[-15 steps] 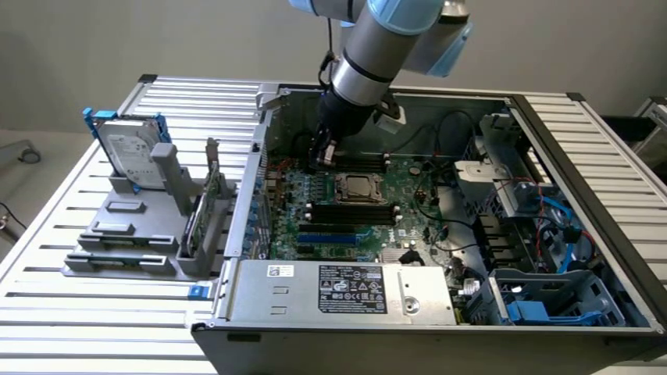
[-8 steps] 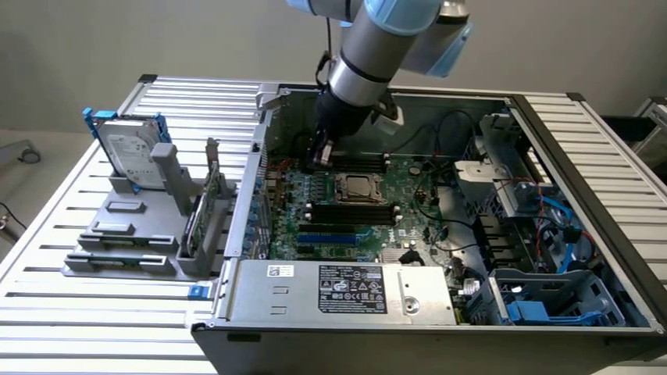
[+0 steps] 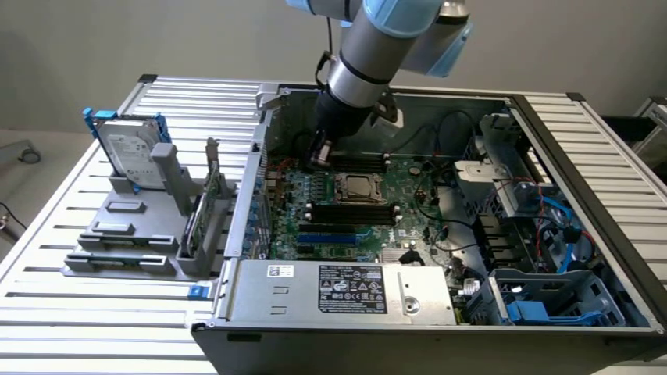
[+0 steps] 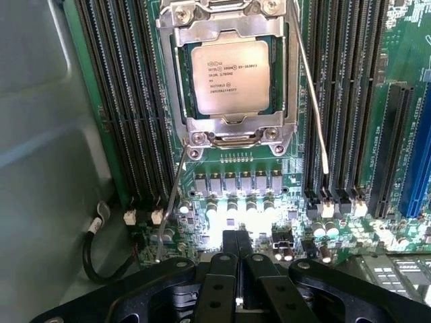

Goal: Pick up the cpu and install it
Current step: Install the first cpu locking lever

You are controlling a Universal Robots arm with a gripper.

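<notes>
The robot arm [image 3: 367,55] reaches down into an open computer case [image 3: 583,195] that lies on a slatted metal table [image 3: 62,328]. Its gripper [image 3: 321,158] hangs over the motherboard [image 3: 417,223], near the case wall on the exterior view's left. In the wrist view the gripper [image 4: 237,243] has its two black fingers [image 4: 229,269] pressed together with nothing between them, and they hover above a row of small capacitors [image 4: 239,183] just beside the processor socket. The cpu [image 4: 230,77] lies flat in that socket [image 4: 232,131], its pale silvery top plate facing up with printed lettering on it, and the socket's metal frame sits around its edges. A thin wire lever [image 4: 313,108] runs along one side of the frame and a second lever [image 4: 172,202] slants away from the other corner. Long black memory slots [image 4: 128,101] flank the socket on both sides. In the exterior view the cpu [image 3: 358,186] sits mid-board, close to the gripper but apart from it. A grey power supply [image 3: 339,289] fills the case's near edge. Outside the case, on the exterior view's left, a hard drive [image 3: 130,148] with a blue frame stands upright in a grey holder [image 3: 125,230], well apart from the arm.
</notes>
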